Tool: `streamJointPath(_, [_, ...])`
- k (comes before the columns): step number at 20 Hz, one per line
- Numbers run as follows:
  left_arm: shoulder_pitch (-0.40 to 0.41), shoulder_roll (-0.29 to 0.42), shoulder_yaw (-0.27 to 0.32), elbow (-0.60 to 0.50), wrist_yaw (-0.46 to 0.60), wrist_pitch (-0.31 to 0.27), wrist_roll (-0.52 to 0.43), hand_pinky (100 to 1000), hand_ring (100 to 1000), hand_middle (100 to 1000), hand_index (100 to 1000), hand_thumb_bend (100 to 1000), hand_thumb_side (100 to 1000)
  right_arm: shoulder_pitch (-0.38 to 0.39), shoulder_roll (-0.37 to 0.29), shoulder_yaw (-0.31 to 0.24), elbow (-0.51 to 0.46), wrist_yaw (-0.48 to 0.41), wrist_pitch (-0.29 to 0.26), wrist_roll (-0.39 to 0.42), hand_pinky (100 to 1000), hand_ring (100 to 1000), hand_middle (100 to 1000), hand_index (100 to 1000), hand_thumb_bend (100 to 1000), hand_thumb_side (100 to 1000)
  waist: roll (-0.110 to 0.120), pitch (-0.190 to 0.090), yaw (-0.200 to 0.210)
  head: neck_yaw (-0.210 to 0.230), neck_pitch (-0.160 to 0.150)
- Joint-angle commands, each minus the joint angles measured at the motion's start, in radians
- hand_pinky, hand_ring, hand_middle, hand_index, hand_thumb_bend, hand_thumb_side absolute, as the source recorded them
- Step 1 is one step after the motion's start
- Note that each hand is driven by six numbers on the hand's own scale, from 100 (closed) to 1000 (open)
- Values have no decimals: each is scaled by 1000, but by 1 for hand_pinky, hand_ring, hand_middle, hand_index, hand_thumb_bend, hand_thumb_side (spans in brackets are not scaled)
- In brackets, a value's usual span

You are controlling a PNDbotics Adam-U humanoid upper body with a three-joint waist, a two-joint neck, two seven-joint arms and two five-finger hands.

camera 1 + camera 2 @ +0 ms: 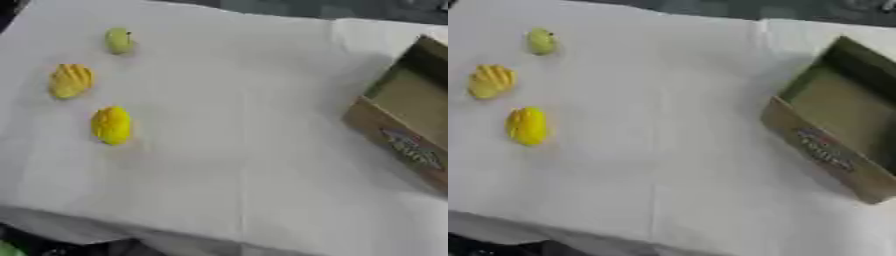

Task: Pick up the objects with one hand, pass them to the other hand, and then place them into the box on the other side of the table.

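Three yellow objects lie on the left part of the white-covered table (236, 150). Farthest back is a small yellow-green round fruit (119, 40) with a dark stem. In front of it, to the left, sits a ribbed yellow object (70, 80). Nearest the front edge lies an oval yellow object (111, 125). An open cardboard box (833, 120) stands at the right side of the table, its inside showing bare. Neither robot hand appears in either view.
The white cloth hangs over the table's front edge (131, 227), with dark floor below. A fold in the cloth runs near the back right corner (337, 30).
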Motion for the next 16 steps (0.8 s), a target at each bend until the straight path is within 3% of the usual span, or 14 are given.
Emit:
streamJointPath(1, [-12, 54, 9, -11, -33, 9, 4, 824, 754, 793, 881, 842, 553, -10, -41, -11, -25, -3, 2, -5, 851, 840, 802, 811, 452, 298, 2, 1, 0, 1, 6])
streamJointPath(11, [-30, 92, -10, -34, -255, 89, -100, 823, 767, 792, 885, 832, 556, -9, -44, -8, -33, -1, 5, 0, 853, 839, 801, 810, 450, 301, 2, 1, -1, -1, 6])
streamJointPath(16, [-64, 181, -76, -42, -510, 142, -302, 834, 798, 790, 884, 770, 536, -8, -46, -5, -33, 3, 8, 3, 854, 838, 802, 819, 449, 304, 6, -1, -3, -7, 6])
